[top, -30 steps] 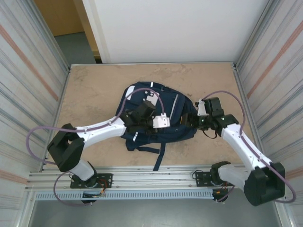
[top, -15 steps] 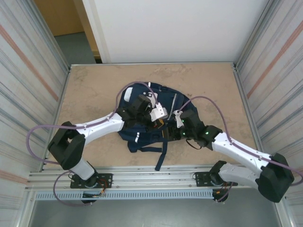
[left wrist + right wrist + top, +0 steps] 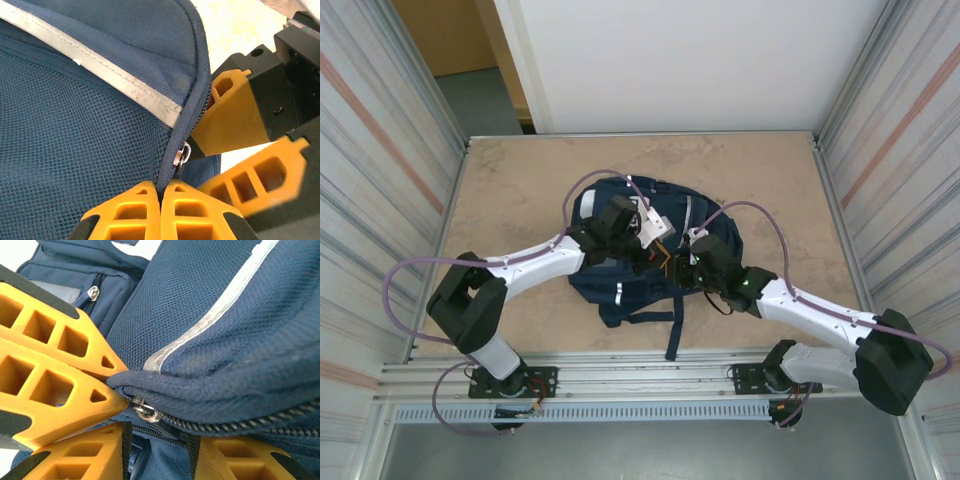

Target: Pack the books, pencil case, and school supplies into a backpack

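At the near side of the large navy-blue fabric backpack point(image 3: 600, 285), which lies flat on the middle of the beige marbled table top point(image 3: 520, 180), dark straps point(image 3: 672, 335) trail loosely toward the arm bases. Just beyond them, on the part of the backpack nearer the right arm, both grippers meet at one zip seam. The left gripper point(image 3: 161, 192) has its orange fingers pressed tip to tip on the seam cloth, just beside the small silvery metal zip pull point(image 3: 182, 154). The right gripper point(image 3: 162, 442) stands with its jaws partly apart astride the same seam, close against the left one; whether it presses the cloth cannot be told. Past the pull, a thin light-grey stripe point(image 3: 125, 82) crosses mesh-textured cloth toward the backpack's far side. The backpack is judged soft, limp and fairly light: it should sag and fold rather than keep a shape. One pinch on the seam edge would therefore serve as an anchor and a second on the pull, which looks small, smooth and apt to slip. The backpack's interior is hidden behind the cloth, so its contents cannot be told. The zip's course is cut off under the fingers and arms.
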{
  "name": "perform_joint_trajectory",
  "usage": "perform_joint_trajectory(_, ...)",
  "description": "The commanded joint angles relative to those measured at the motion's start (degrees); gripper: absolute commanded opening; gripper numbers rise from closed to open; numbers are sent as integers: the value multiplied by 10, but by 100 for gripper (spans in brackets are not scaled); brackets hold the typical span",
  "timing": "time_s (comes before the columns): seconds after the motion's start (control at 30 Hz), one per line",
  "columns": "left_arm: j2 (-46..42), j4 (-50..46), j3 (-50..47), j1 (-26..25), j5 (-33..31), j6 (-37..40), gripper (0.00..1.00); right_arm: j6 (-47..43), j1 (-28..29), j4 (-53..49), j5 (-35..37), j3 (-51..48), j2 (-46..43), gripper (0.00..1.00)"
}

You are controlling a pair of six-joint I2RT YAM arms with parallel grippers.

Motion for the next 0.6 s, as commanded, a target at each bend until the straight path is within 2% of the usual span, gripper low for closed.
perform_joint_trajectory(0.0, -10, 7, 12, -9, 76, -23, 0, 3, -1, 14, 66, 2, 23, 34)
perform_joint_trajectory(0.17, -18, -7, 8, -9, 58, -7, 0, -2, 13, -39, 126, 29, 19, 25)
perform_joint_trajectory(0.27, -26, -18, 3, -9, 26, 5, 0, -5, 10, -68, 112, 36, 4, 22)
perform_joint_trajectory(0.4, -40, -40, -9, -7, -25, 52, 0, 9, -50, -106, -20, 25, -33, 14)
perform_joint_trajectory(0.47, -43, -54, -14, -1, -38, 73, 0, 12, -100, -121, -99, 16, -52, 14)
perform_joint_trajectory(0.57, -46, -71, -20, 11, -50, 98, 0, -3, -162, -150, -166, 12, -78, 13)
